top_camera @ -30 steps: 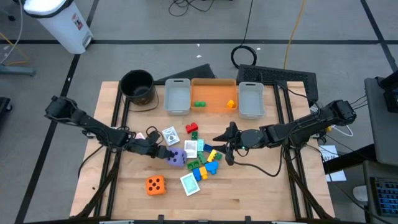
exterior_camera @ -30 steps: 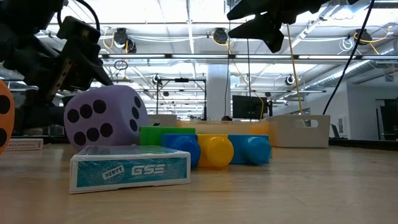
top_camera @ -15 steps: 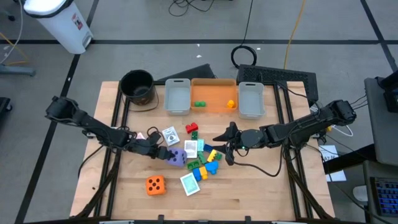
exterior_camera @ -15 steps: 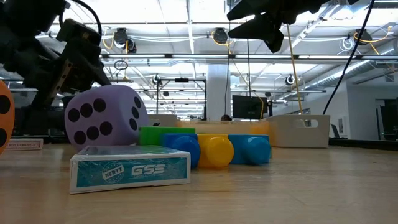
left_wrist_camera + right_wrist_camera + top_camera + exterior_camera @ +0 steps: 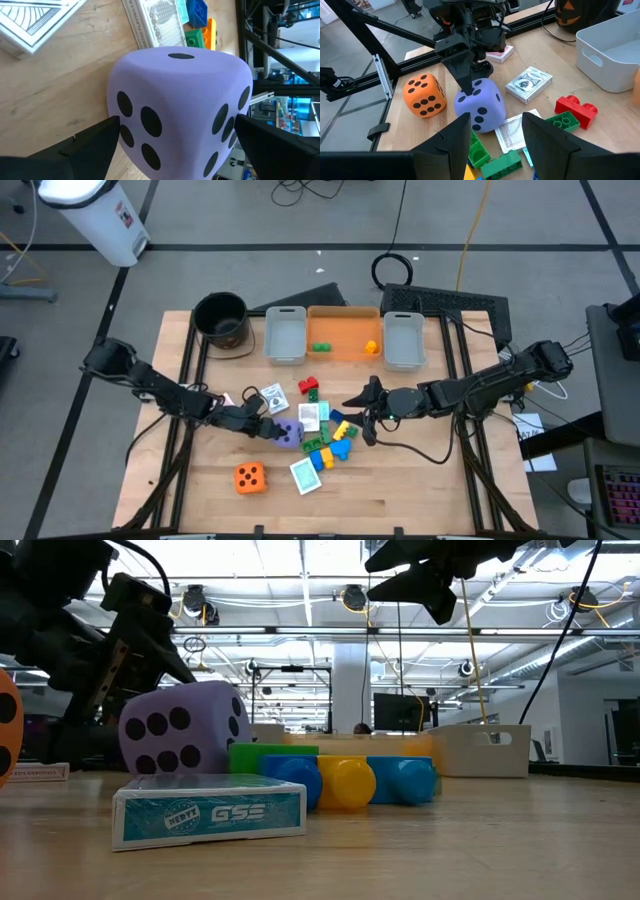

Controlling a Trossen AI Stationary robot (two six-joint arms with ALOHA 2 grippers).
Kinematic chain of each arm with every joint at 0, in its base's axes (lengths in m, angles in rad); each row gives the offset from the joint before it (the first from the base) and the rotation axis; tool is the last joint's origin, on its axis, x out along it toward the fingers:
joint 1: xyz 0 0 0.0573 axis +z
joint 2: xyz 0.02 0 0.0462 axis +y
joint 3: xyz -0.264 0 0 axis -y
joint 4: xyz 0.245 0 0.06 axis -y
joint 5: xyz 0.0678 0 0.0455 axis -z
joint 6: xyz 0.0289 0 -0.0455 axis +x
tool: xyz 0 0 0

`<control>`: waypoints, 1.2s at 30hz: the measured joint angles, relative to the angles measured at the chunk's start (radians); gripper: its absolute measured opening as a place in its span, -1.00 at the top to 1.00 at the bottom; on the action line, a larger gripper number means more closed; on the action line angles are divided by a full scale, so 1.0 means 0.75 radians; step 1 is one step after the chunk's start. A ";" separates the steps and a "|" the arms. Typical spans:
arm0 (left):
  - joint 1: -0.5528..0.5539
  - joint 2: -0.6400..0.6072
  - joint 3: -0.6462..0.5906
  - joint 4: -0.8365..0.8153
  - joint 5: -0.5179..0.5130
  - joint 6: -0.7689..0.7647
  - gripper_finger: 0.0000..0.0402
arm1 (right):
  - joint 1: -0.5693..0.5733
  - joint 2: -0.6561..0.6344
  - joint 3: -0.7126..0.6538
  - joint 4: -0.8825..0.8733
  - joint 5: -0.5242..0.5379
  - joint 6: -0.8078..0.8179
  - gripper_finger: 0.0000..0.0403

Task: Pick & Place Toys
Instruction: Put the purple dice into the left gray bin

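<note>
The purple die (image 5: 180, 107) rests on the worktop (image 5: 400, 490) beside the bricks, bracketed by the spread left gripper (image 5: 180, 145). It is judged light and squashy; opposite flat faces are best gripped. The right gripper (image 5: 362, 412) hovers part-spread, empty.

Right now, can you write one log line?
left fingers: open, straddling purple die | right fingers: hovering over bricks, empty
</note>
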 joint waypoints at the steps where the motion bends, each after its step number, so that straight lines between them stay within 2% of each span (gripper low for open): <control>1: 0.000 0.000 0.000 0.000 -0.001 0.000 -0.97 | 0.000 0.000 0.000 0.000 0.000 0.000 0.17; 12: 0.001 0.000 0.000 -0.006 0.000 -0.004 -0.93 | 0.000 0.000 0.000 0.000 -0.001 0.000 0.17; 15: 0.001 0.000 0.000 -0.011 0.001 -0.005 -0.79 | 0.000 0.000 0.000 0.000 -0.001 -0.003 0.17; 21: 0.001 0.000 0.000 -0.013 -0.001 -0.007 -0.35 | 0.000 0.000 0.000 0.000 -0.002 -0.004 0.17; 24: 0.001 0.000 0.000 -0.013 -0.002 -0.006 -0.21 | 0.000 0.000 0.000 0.000 -0.002 -0.004 0.17; 36: 0.001 0.000 -0.001 -0.008 0.010 0.002 -0.14 | 0.000 0.000 0.000 0.000 -0.002 -0.004 0.17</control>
